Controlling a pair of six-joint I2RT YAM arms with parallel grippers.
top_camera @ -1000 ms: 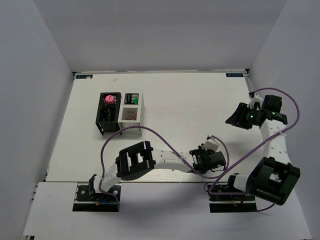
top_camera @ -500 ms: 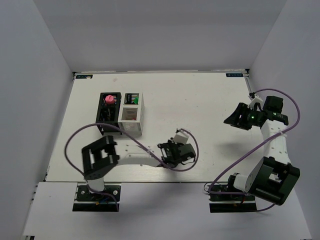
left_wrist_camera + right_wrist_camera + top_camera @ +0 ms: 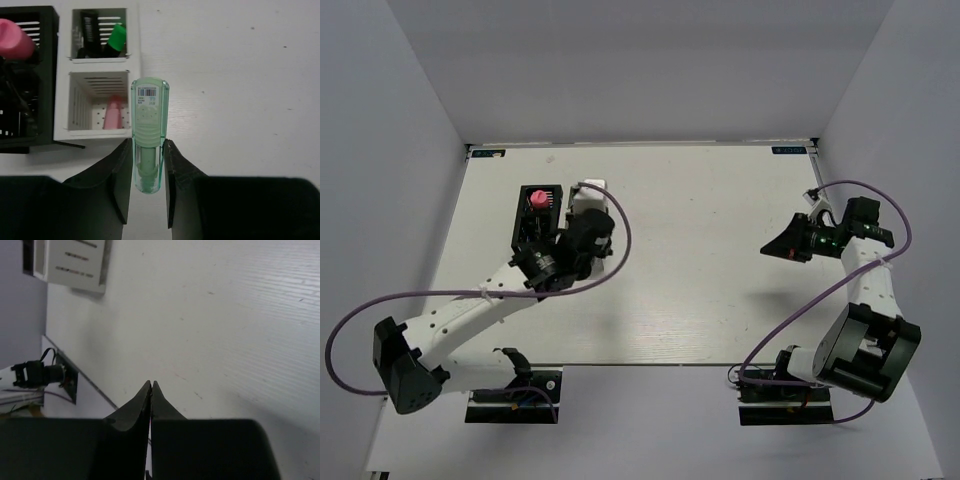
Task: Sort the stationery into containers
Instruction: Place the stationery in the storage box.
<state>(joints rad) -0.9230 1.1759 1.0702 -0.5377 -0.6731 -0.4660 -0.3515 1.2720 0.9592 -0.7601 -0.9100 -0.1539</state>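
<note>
My left gripper [image 3: 148, 145] is shut on a translucent green pen-like piece [image 3: 149, 107], held high above the table beside the right wall of the white container [image 3: 134, 80]. The white container's far cell holds a black highlighter with a green end [image 3: 116, 37], and its near cell holds a pink piece [image 3: 114, 114]. The black container [image 3: 525, 232] joined on its left holds a pink round item [image 3: 534, 200]. In the top view my left wrist covers most of the white container. My right gripper [image 3: 783, 243] hangs shut and empty over the right side of the table.
The left arm [image 3: 470, 305] stretches diagonally from its base at the near left up to the containers. White walls close in the table on three sides. The right arm's purple cable [image 3: 820, 290] loops above the table on the right.
The left arm swung from the near middle of the table to the containers, carrying the green piece. The right gripper's jaws closed and it shifted slightly left.
</note>
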